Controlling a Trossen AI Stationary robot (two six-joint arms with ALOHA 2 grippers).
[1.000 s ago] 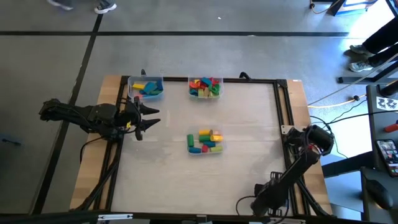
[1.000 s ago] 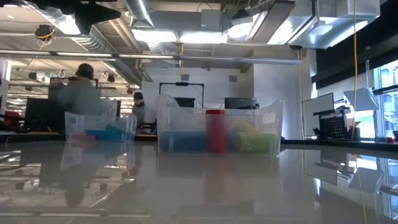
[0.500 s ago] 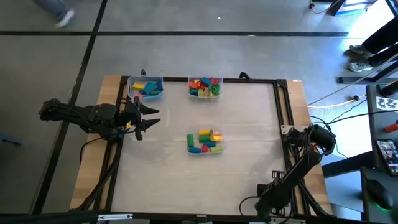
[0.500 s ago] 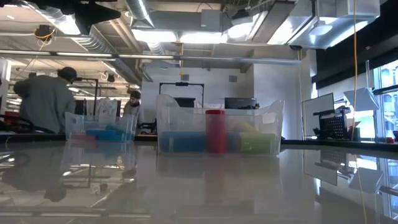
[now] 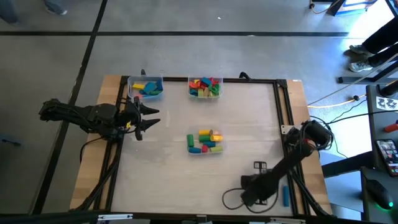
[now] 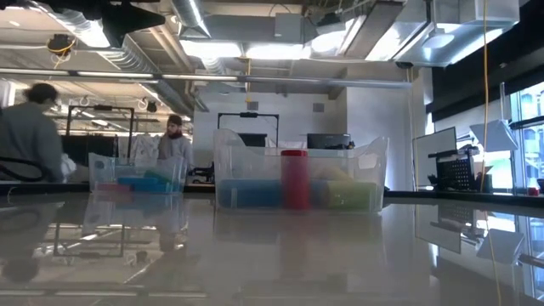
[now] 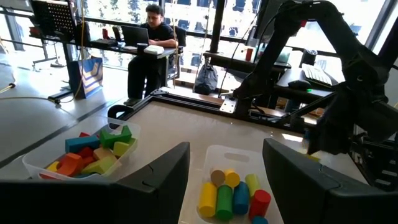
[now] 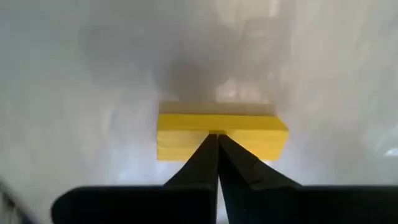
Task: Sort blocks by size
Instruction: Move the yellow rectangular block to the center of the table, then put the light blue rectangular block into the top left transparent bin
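Note:
Blocks in several colours lie in three clear tubs: one at the far left (image 5: 147, 87), one at the far middle (image 5: 205, 87), and one at the table's centre (image 5: 205, 142) that holds cylinders (image 7: 231, 194). A yellow block (image 8: 221, 127) lies flat on the table right below my right gripper (image 8: 217, 138). That gripper is shut and points down near the table's near edge (image 5: 247, 194). A blue block (image 5: 285, 195) lies beside the right arm. My left gripper (image 7: 227, 158) hangs open and level over the table's left side (image 5: 149, 118), with nothing between its fingers. My right gripper's shut fingertips (image 8: 208, 152) come from above and stand at the middle of the yellow block's long side (image 8: 217, 132). I cannot tell whether they touch the block. It lies flat on the table.
A black frame (image 5: 278, 106) runs round the table. A small dark thing (image 5: 259, 165) lies near the right arm. The low view shows the centre tub (image 6: 297, 174) and the left tub (image 6: 136, 174), with people at desks beyond the table.
My right gripper has swung along the near edge toward the table's left, turning as it went, and has stayed shut. The blue block beside the right arm has come into sight. My left arm has kept still.

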